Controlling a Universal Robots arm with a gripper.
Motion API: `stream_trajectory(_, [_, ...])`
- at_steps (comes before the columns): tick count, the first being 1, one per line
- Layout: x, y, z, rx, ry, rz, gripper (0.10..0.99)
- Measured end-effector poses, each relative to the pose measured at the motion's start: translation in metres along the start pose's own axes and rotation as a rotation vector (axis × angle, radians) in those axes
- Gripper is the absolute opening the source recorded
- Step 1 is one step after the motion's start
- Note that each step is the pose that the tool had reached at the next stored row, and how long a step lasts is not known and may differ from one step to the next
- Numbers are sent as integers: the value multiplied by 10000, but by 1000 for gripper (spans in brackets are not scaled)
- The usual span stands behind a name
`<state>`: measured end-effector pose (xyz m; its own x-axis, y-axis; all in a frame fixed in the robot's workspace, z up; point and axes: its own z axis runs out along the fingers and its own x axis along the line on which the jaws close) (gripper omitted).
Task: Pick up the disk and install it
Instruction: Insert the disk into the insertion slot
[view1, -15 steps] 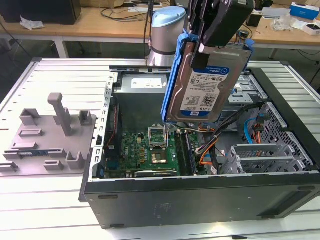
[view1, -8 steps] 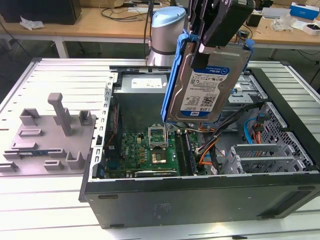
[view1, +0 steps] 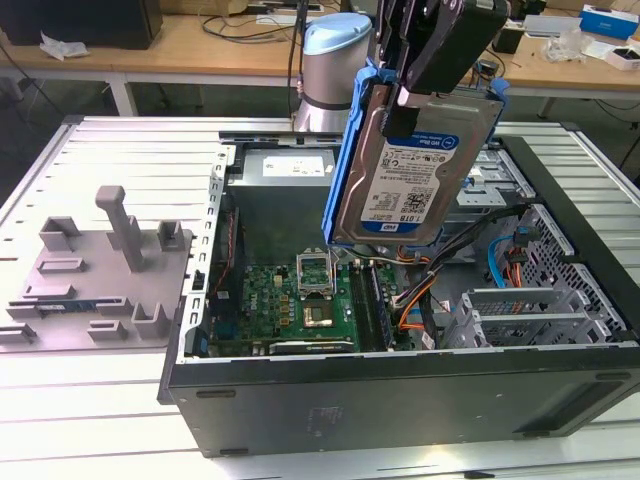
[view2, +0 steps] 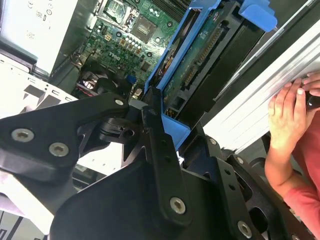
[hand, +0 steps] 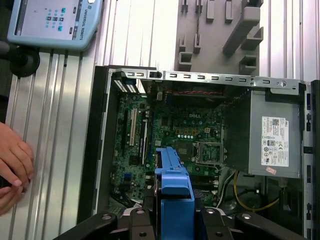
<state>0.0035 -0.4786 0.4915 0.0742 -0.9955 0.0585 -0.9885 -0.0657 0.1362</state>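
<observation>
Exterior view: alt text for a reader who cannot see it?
The gripper holds the disk, label toward the camera, above an open computer case on a metal table. A grey holder sits at the exterior view's left.

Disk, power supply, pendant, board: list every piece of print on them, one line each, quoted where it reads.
Disk: blue-and-white label with bar codes and fine lines; "WD Blue" reads, the fine lines are too small to quote reliably.
Power supply: white label with rows of marks and bar codes; too small to read.
Pendant: screen icons and "UNIVERSAL ROBOTS" along its rim; the icons are not readable with certainty.
Board: white markings on the green surface; "DELL" reads, the rest is too small to read.
</observation>
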Motion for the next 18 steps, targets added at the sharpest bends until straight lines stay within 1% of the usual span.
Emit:
stream_trajectory(7, [-1,0,0,0,0,-3,369])
stream_trajectory(8, [-9,1,1,27,1,0,369])
stream_trajectory(9, [-17,13,1,219,17,12,369])
stream_trajectory(10, [-18,28,5,483,27,31,369])
stream_trajectory(11, [-18,34,6,660,35,41,369])
stream_trajectory(12, [-19,38,5,820,36,50,369])
stream_trajectory(13, [-20,40,5,950,17,58,369])
stream_trajectory(14, [-19,44,5,1082,-78,58,369])
stream_trajectory(15, [-18,49,7,1148,-184,53,369])
stream_trajectory(17, [-14,59,9,1253,-361,44,369])
stream_trajectory(18, [-11,64,11,1292,-403,42,369])
